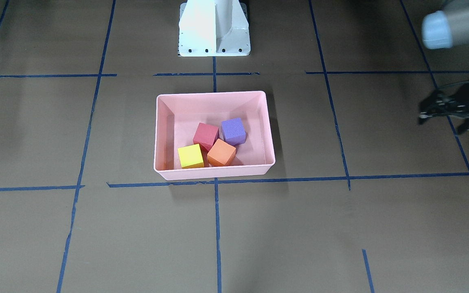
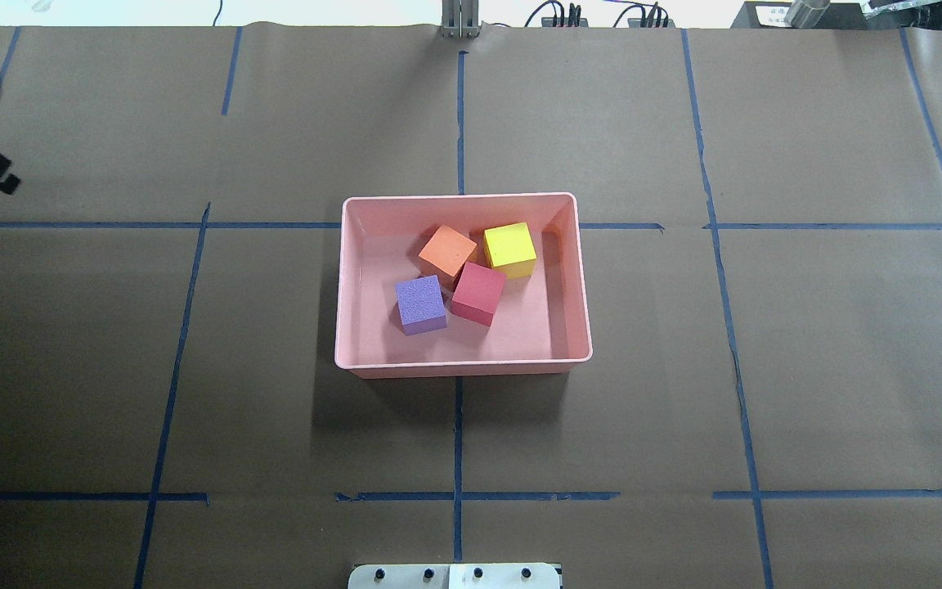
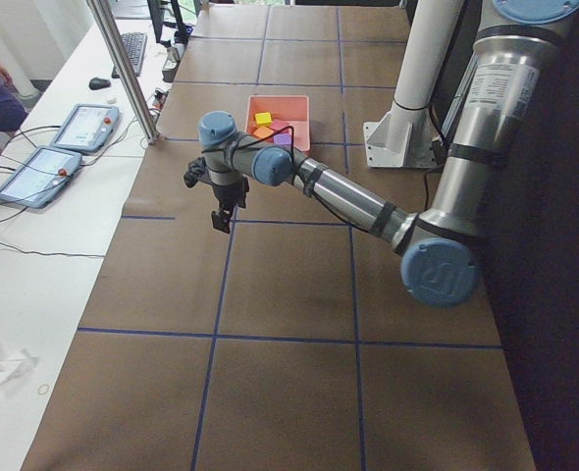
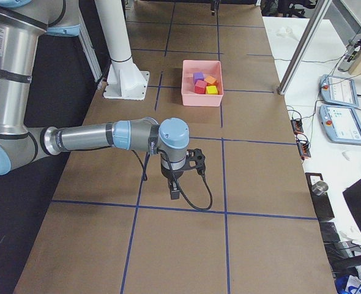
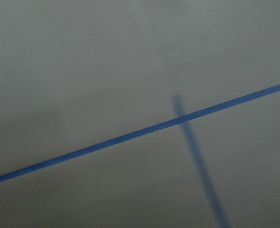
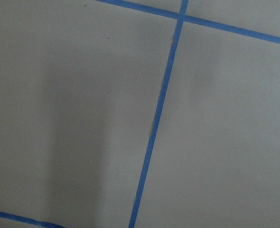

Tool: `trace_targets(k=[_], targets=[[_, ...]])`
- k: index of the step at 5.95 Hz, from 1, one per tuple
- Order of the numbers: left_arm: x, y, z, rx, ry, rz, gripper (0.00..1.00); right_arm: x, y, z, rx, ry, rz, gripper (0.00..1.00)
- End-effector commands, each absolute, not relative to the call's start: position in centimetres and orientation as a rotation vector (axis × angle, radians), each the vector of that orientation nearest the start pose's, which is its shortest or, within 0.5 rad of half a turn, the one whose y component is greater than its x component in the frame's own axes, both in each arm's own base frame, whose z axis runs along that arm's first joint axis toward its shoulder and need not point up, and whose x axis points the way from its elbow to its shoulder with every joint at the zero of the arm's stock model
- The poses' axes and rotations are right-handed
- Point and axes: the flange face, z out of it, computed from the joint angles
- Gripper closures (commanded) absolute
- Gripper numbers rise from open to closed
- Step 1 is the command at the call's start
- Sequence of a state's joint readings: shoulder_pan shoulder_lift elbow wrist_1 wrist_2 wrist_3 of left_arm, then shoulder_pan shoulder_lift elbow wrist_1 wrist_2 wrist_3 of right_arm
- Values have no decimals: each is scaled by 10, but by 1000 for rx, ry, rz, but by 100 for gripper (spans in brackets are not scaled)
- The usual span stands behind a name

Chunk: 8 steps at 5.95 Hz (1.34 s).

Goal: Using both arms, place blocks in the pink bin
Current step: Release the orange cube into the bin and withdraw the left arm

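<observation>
Overhead exterior and side views: over the table (image 2: 765, 368), the left arm (image 3: 348, 201) and right arm (image 4: 89, 138) hang near opposite end edges, well apart from the pink bin (image 2: 463, 366) midway between those edges. The bin holds the clustered red block (image 2: 479, 292), purple block (image 2: 421, 304), orange block (image 2: 447, 250) and yellow block (image 2: 509, 248). Both the left tool (image 3: 222, 218) and right tool (image 4: 175, 190) are parted.

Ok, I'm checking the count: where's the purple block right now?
In the overhead exterior view the purple block lies inside the pink bin, in its left half, close beside the red block.
</observation>
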<state>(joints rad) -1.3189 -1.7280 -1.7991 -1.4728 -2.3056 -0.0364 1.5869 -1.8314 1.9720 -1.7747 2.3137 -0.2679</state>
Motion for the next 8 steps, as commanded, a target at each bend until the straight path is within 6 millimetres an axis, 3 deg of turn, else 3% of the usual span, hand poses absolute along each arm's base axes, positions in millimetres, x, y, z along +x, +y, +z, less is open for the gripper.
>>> trace_targets(k=[1,2,4,5,8], targets=[[-36,-484,592,93,803,204,0,72,-385,606,56,-746,-177,0],[-46,-448,616,55,814,159,0,69,-385,604,59,-775,-172,0],[-46,-443,637,14,818,139,0,69,-385,603,62,-778,-174,0],[-47,-444,624,35,810,148,0,69,-385,603,62,-778,-174,0],[-47,-440,627,29,815,148,0,69,-386,602,65,-778,-175,0]])
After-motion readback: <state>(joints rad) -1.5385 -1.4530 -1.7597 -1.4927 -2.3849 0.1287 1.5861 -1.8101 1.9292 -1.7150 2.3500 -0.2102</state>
